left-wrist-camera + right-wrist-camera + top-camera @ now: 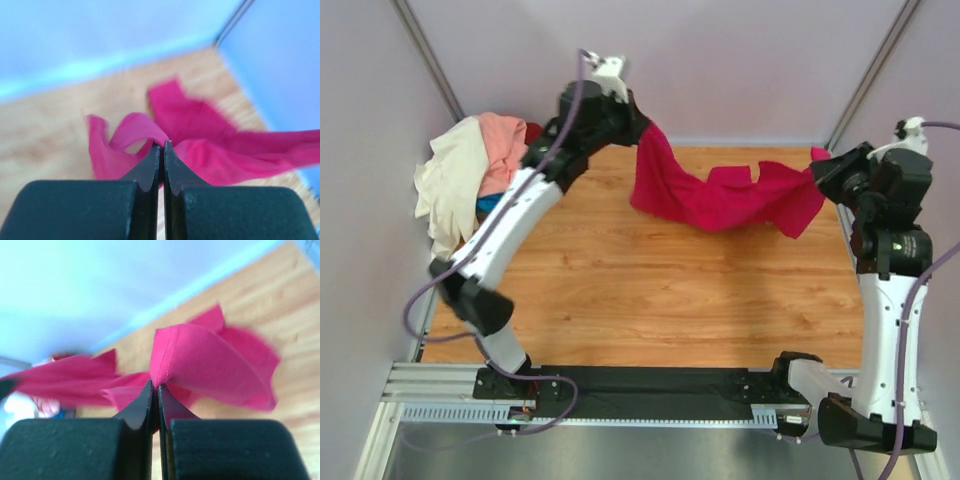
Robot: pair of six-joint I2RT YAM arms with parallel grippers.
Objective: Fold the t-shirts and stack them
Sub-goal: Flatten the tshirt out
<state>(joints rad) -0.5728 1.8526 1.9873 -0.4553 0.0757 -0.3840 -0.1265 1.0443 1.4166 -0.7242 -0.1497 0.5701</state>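
Observation:
A magenta-pink t-shirt hangs stretched above the back of the wooden table between both arms. My left gripper is shut on its left end; in the left wrist view the cloth bunches at the closed fingertips of that gripper. At the right, my right gripper is shut on the shirt's other end, where a hemmed fold rises from the tips of the gripper. More t-shirts lie in a pile at the back left: cream-white, salmon pink, with blue and red showing underneath.
The wooden table is walled by pale panels at the back and sides. A black mounting rail with both arm bases runs along the near edge. The left arm's elbow reaches over the table's left edge.

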